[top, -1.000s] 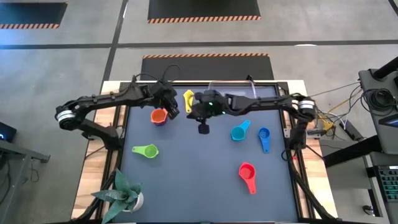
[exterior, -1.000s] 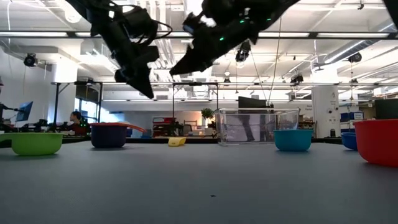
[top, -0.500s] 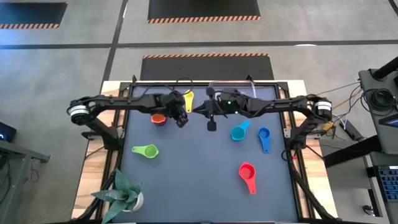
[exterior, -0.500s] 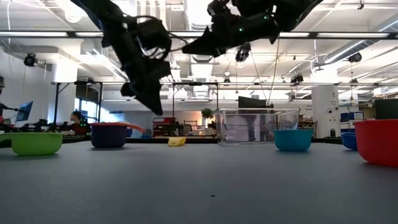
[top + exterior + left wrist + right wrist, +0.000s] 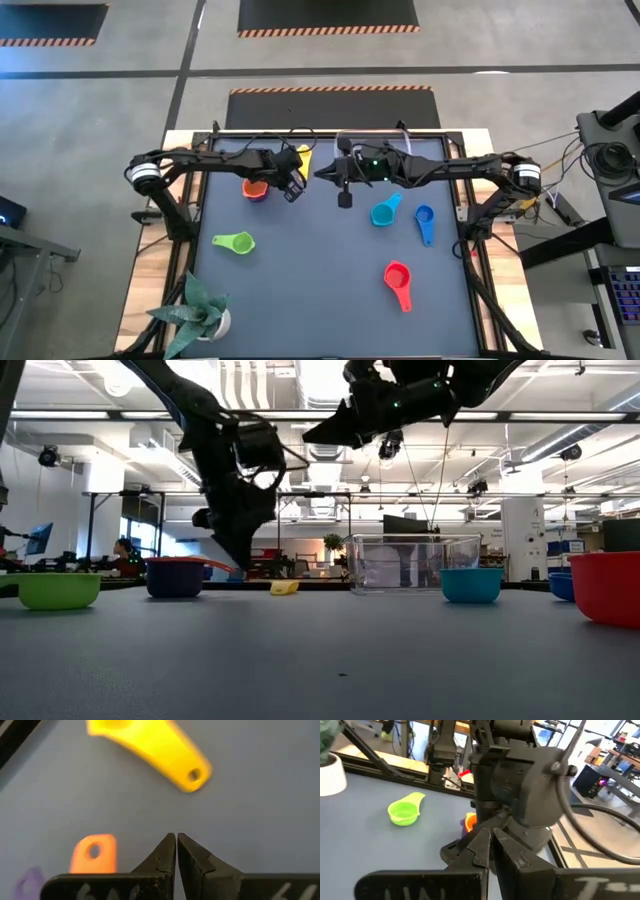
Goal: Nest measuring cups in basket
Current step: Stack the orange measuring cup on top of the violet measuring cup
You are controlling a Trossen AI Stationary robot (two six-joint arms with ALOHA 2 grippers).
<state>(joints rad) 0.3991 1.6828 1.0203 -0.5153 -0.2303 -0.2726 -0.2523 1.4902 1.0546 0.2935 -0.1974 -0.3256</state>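
My left gripper (image 5: 176, 841) is shut and empty, low over the mat between the yellow cup (image 5: 303, 157) (image 5: 165, 747) and the orange cup (image 5: 255, 188), which sits nested in the purple cup (image 5: 175, 577). My right gripper (image 5: 490, 839) (image 5: 345, 197) is shut and empty, raised above mid-table in front of the clear basket (image 5: 412, 563) (image 5: 385, 140). The green (image 5: 234, 242), cyan (image 5: 384, 211), blue (image 5: 424, 222) and red (image 5: 398, 283) cups stand on their bases on the mat.
A potted plant (image 5: 195, 310) stands at the table's near left corner. The right arm (image 5: 440, 172) reaches across the basket's near side. Open mat lies between the green cup and the red cup. Black rails (image 5: 200, 200) frame the mat.
My left gripper has come straight down close to the mat beside the orange and yellow cups. My right gripper has drawn back toward the right and risen. No cup has moved.
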